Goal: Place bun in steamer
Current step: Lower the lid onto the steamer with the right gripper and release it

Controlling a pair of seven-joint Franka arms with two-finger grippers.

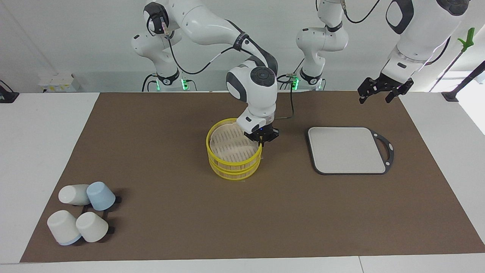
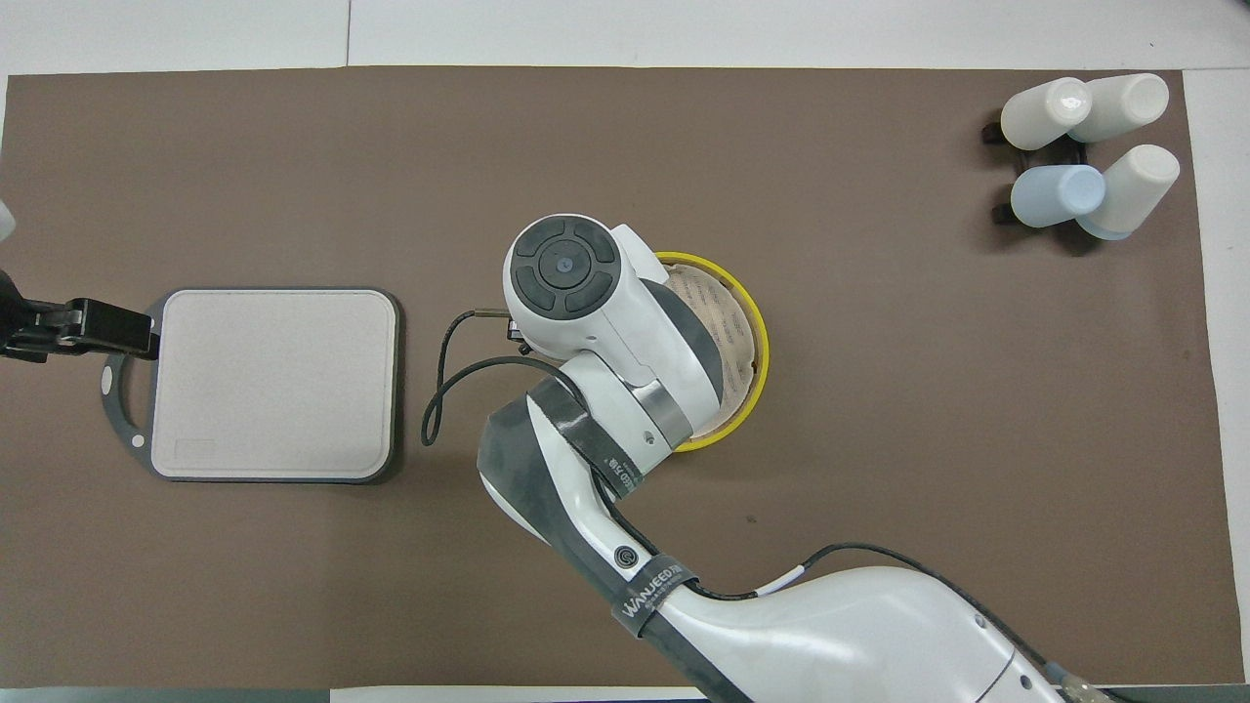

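Standing at the middle of the brown mat [image 1: 170, 113], the steamer [image 1: 233, 165] [image 2: 758, 342] was a round basket in two shallow stacked rings, each banded top and bottom in bright yellow. Its side walls were tan strips set upright, and the floor of the upper ring was pale and slatted, with rows of small dark slots. The upper ring sat almost square on the lower one.

The right gripper [image 1: 261, 141] was down at the upper ring's rim, on the side toward the left arm's end of the table. Its fingertips were pinched together on that yellow band. In the overhead view the right arm's white and grey wrist covered this grip and part of the basket.

The left gripper [image 1: 380, 93] [image 2: 127, 329] hung in the air with its black fingers spread, holding nothing, over the handle end of the board.

That flat grey board [image 1: 346, 149] [image 2: 273, 381] had rounded corners, a dark border and a thin looped handle, and lay well apart from the steamer. Four smooth cups [image 1: 81, 212] [image 2: 1084, 156], three cream and one pale blue, leaned on a black rack at the mat's corner toward the right arm's end, farther from the robots.
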